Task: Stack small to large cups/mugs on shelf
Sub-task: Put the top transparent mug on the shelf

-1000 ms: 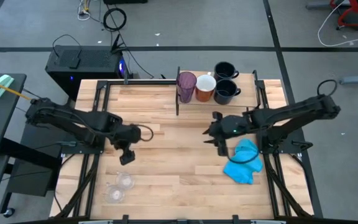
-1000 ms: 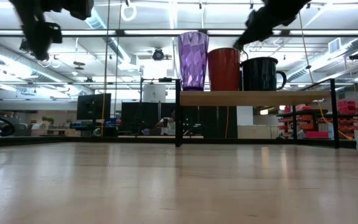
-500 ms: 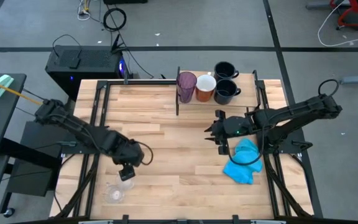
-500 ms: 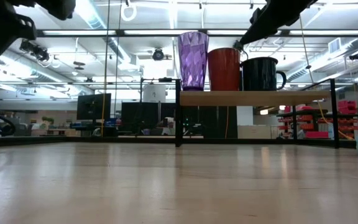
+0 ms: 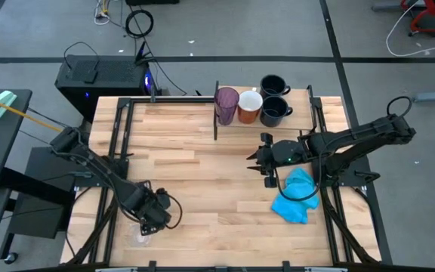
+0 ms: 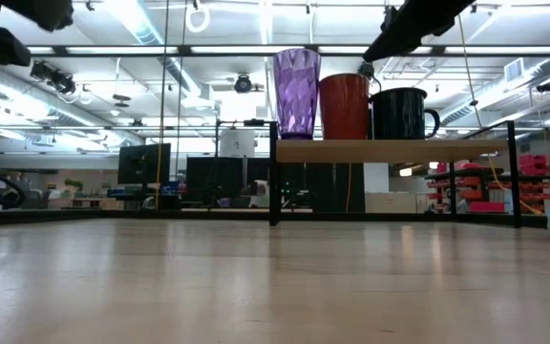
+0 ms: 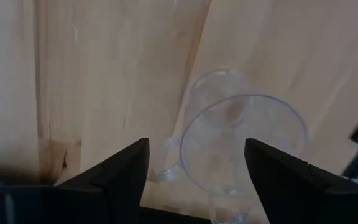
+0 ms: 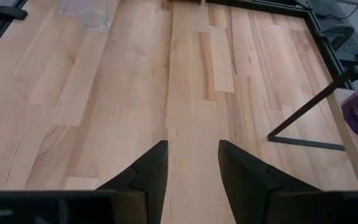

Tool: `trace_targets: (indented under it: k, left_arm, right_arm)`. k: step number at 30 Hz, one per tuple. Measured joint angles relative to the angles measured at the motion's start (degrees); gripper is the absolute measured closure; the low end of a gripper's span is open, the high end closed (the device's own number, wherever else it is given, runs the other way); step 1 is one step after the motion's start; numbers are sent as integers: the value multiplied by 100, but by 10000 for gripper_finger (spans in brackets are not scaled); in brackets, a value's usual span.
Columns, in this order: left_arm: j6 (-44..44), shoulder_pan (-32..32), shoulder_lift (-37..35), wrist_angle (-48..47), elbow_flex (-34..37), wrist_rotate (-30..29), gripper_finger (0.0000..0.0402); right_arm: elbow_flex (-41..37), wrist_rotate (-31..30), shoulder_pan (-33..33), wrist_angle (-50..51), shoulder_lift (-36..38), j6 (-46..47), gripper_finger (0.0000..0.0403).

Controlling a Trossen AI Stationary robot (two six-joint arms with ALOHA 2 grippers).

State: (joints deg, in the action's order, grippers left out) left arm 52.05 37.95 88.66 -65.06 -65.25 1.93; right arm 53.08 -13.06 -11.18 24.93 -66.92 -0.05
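Observation:
Two small clear plastic cups stand upright near the table's near left corner. My left gripper [image 5: 153, 215] is open above one clear cup [image 7: 241, 140], a finger on either side of its rim, touching nothing that I can see. The second clear cup [image 5: 138, 236] stands just beside it. The purple tumbler [image 5: 226, 104], the orange mug [image 5: 249, 106] and two navy mugs [image 5: 274, 85] [image 5: 273, 112] stand on the shelf [image 6: 380, 150] at the far edge. My right gripper [image 5: 266, 162] is open and empty above the table's middle right.
A bright blue cloth [image 5: 297, 195] lies on the table at the right, just near of my right gripper. The shelf's thin black uprights [image 5: 217, 113] stand at its ends. Bare wooden tabletop [image 5: 210, 196] lies between the two arms.
My left gripper has gone toward the table's near edge and down, from left of centre to right over the clear cups, and now covers one of them in the high view. The cups have stayed put.

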Motion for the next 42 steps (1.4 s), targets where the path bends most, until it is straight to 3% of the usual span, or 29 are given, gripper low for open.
trace_targets:
  k: [9, 14, 18, 23, 31, 37, 42]
  left_arm:
    - [-459, 22, 595, 60, 0, -80, 160]
    - [-656, 14, 836, 216, 0, -83, 195]
    - [-810, 8, 899, 299, 2, -83, 263]
    - [-1435, -217, 896, 772, 0, -76, 384]
    - [-2814, -1211, 885, 1101, -4, -318, 395]
    - [-3816, -2140, 891, 1820, -32, -101, 396]
    - [-4610, -2746, 1297, 1328, -894, -47, 396]
  right_arm:
    - [0, -1, -15, -39, -21, 101, 255]
    - [-5, 2, -156, -35, -82, 136, 255]
    - [-7, 2, -244, -80, -165, 131, 255]
    - [-7, -24, -251, -51, -159, 133, 255]
    - [-6, -46, -251, 44, -4, 155, 255]
    - [-4, -48, -245, 516, 27, 285, 255]
    - [-4, -219, -247, 1217, 342, 489, 255]
